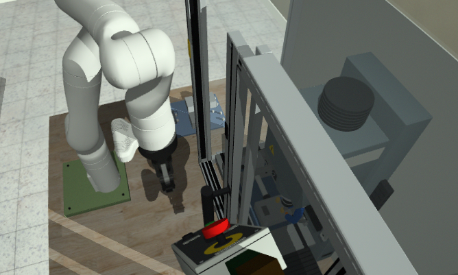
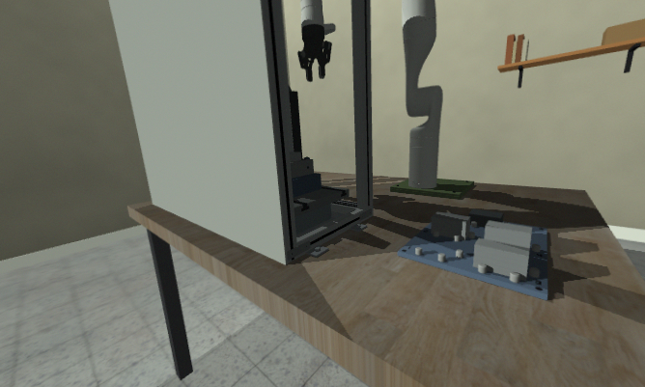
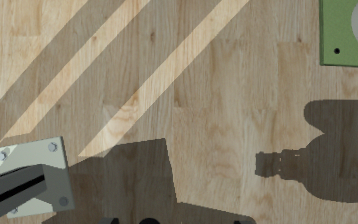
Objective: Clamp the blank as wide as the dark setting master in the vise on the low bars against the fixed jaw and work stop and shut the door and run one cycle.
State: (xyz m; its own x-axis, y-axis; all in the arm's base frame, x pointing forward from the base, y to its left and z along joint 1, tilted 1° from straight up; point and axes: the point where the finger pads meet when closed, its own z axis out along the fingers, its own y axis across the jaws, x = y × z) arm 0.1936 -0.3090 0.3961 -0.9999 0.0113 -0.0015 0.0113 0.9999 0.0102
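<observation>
The hand [image 1: 168,190] [image 2: 316,77] is partly open, and it holds nothing between its fingers. It hangs above the worktop [image 1: 144,225] [image 2: 410,321] [image 3: 215,90], between the green base [image 1: 73,194] [image 2: 463,188] [image 3: 335,30] and the guard [image 1: 202,91] [image 2: 362,104]. The light metal blocks [image 2: 504,259] are on the blue plate [image 1: 183,125] [image 2: 449,261], outside the guard. Which block has the right width, I cannot tell.
</observation>
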